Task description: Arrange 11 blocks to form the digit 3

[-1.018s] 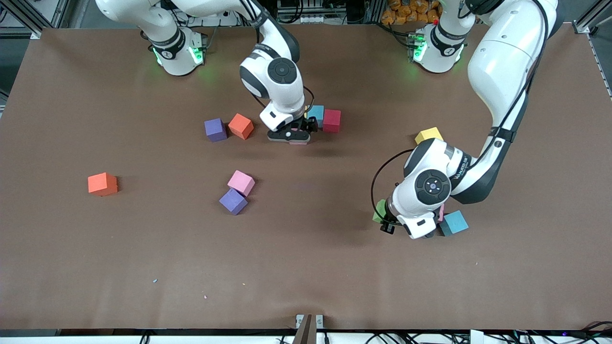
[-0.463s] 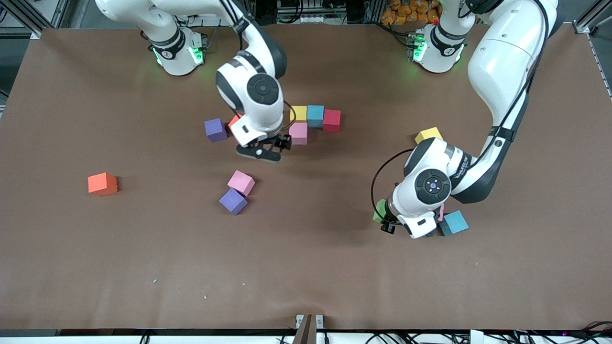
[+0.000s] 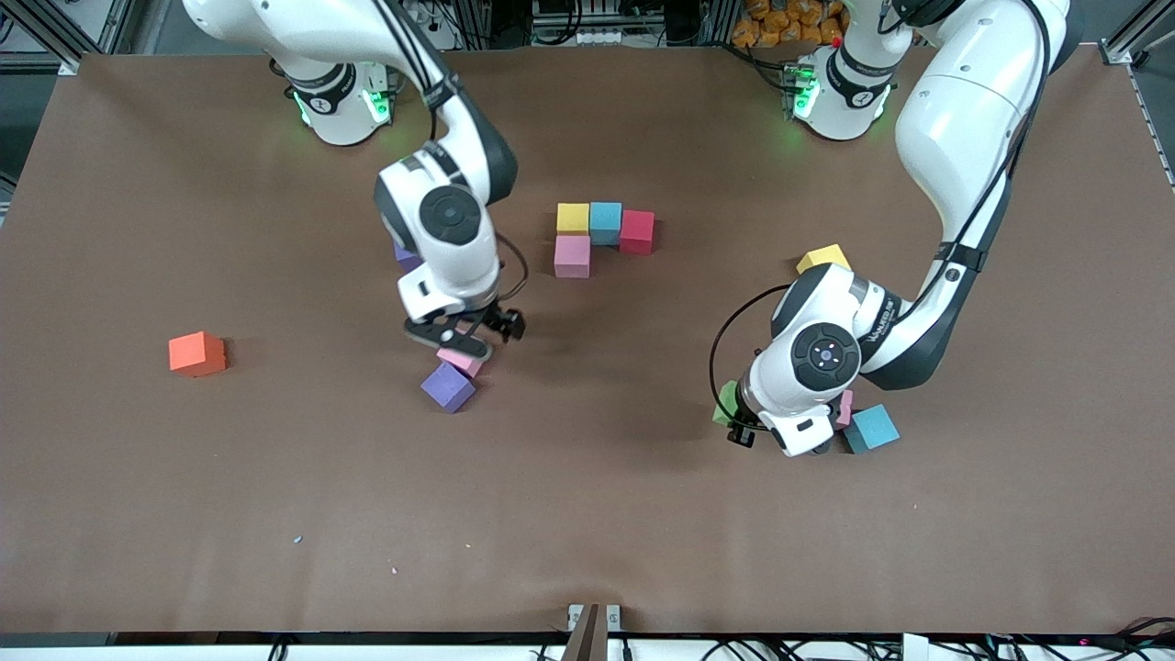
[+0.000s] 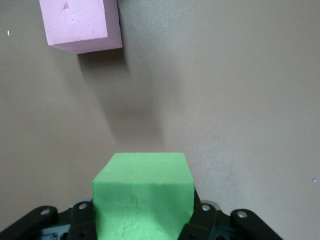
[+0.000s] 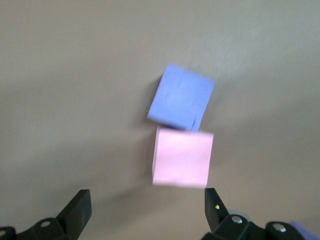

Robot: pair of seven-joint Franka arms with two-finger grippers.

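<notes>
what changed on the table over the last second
The right tool, open, left the pink block set under the yellow block and moved toward the front camera, over the loose pink block beside the purple block. The left tool stayed shut on the green block; the other blocks did not move.

Left gripper (image 3: 745,424) clamped — right gripper (image 3: 464,335) spread wide

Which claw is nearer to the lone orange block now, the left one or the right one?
The right. The right claw hangs open over the pink block, partway toward the orange block. The left claw, shut on a green block, is at the left arm's end.
</notes>
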